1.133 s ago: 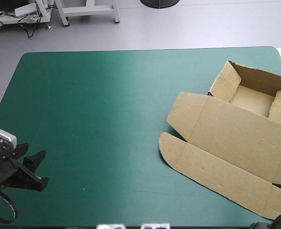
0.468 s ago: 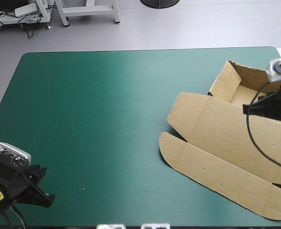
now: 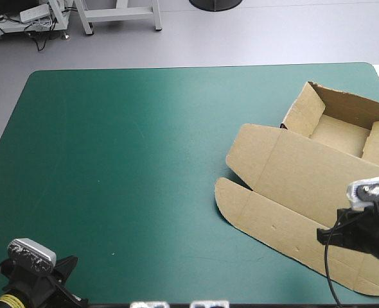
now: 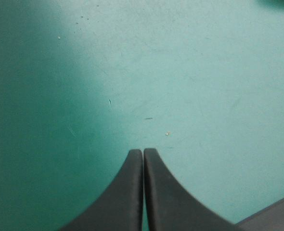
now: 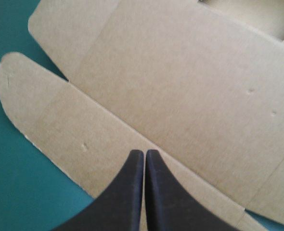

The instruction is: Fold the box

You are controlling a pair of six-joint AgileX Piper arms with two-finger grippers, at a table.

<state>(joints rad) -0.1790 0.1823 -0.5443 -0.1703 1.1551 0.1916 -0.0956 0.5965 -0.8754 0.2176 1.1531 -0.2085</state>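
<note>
As I count from the high view, I have one box and two grippers on the teal-green cover. It is one cut sheet of brown board, matte, with straight creases and a few small dents. It lies at the right side of the table. Its tray part stands near the far right corner with the walls raised, and inside the tray I see only its own brown floor. From the tray the lid lies flat toward the near edge, and it ends in one long flap with a rounded left end. One more rounded flap sits at the left side of the lid. The left gripper is at the near left corner, well apart from the box, and its two black fingers are closed together in one pointed arch over bare cover. The right gripper is above the long flap, near the crease to the lid, fingers also closed and gripping nothing. Whether its tips touch the board I cannot tell.
</note>
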